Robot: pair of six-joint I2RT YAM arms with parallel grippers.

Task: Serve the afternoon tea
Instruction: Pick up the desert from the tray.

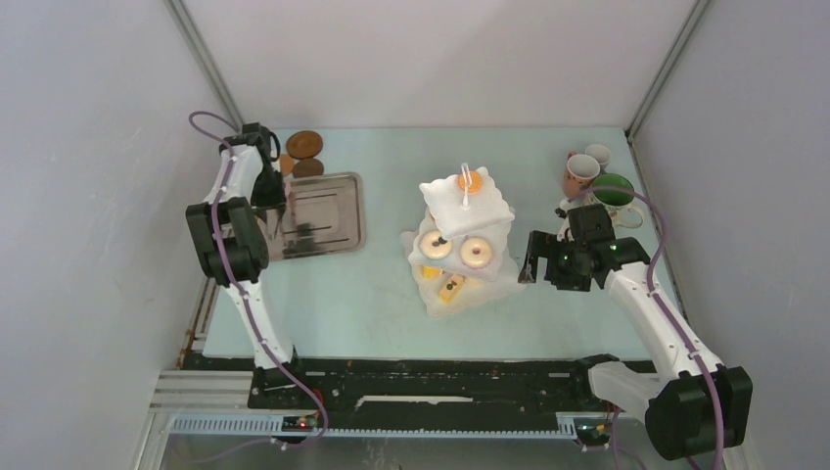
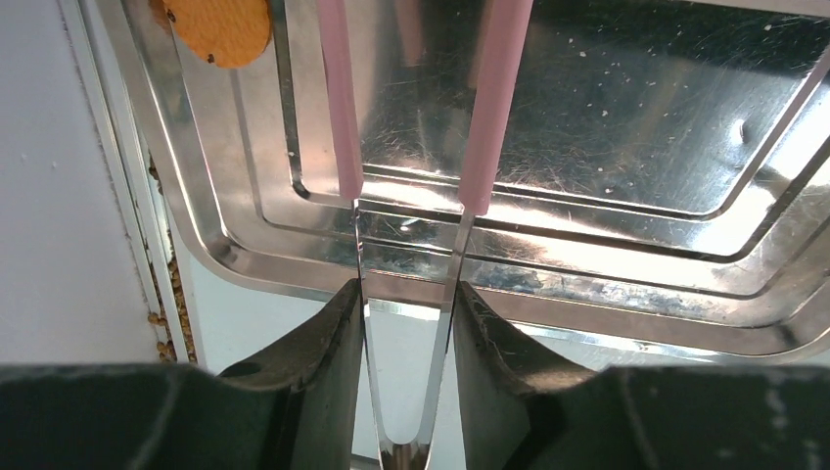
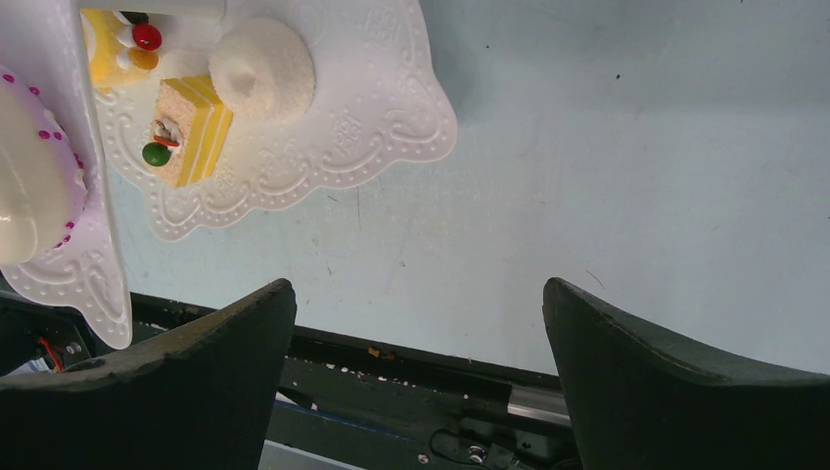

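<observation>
while left gripper (image 2: 406,294) pinches tongs (image 2: 494,108), stand (image 3: 323,117) sits beside gaping right gripper (image 3: 416,289)

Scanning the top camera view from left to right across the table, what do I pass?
In order: metal tray → tiered cake stand → pink mug → green-lined mug. The coasters and small pale mug overlap their neighbours, so I left them out.

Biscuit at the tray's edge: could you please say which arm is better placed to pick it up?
Left, probably: the left gripper grips the tongs over the tray, near the biscuit. The right gripper, open, is by the stand.
</observation>
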